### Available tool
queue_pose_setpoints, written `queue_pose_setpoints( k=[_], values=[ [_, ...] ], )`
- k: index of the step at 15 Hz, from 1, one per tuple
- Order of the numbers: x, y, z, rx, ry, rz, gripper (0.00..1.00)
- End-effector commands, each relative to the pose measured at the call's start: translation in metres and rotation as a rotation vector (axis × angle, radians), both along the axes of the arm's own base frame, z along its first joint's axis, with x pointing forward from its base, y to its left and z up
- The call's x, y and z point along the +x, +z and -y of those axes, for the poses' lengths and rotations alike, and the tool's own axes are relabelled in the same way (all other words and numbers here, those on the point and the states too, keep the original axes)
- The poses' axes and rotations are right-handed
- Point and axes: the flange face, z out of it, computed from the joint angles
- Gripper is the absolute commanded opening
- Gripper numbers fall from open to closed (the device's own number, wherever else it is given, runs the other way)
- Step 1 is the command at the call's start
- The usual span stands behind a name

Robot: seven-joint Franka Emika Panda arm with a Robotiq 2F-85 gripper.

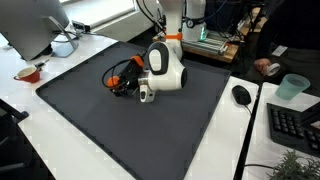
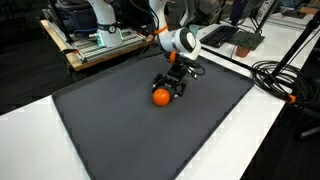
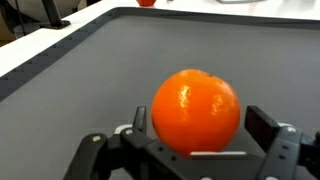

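Observation:
An orange ball-like fruit [image 3: 196, 110] lies on the dark grey mat [image 3: 80, 90]. In the wrist view it fills the space between my two black fingers. My gripper [image 3: 198, 128] is open around it, with a small gap on each side. In an exterior view the orange [image 2: 160, 97] sits on the mat just below the lowered gripper [image 2: 172, 86]. In an exterior view the gripper [image 1: 126, 84] is down at the mat to the left of the white wrist, and the orange is partly hidden there.
The mat [image 1: 120, 125] covers a white table. A red mug [image 1: 28, 73] and a monitor [image 1: 30, 25] stand at one side; a mouse [image 1: 241, 95], a teal cup [image 1: 292, 87] and a keyboard [image 1: 295, 125] at the other. Black cables [image 2: 283, 80] lie by the mat's edge.

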Motion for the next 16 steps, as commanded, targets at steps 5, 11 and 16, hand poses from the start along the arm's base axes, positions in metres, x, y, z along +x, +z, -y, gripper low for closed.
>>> queue_pose_setpoints(
  k=[5,11,16],
  values=[
    [0.0163,-0.0031,0.0135,-0.037,-0.031,-0.011,1.0],
    [0.0134,-0.0053,0.0118,-0.04,-0.029,-0.026,0.55],
    [0.0113,0.0005,0.0055,-0.037,-0.018,-0.009,0.55]
  ],
)
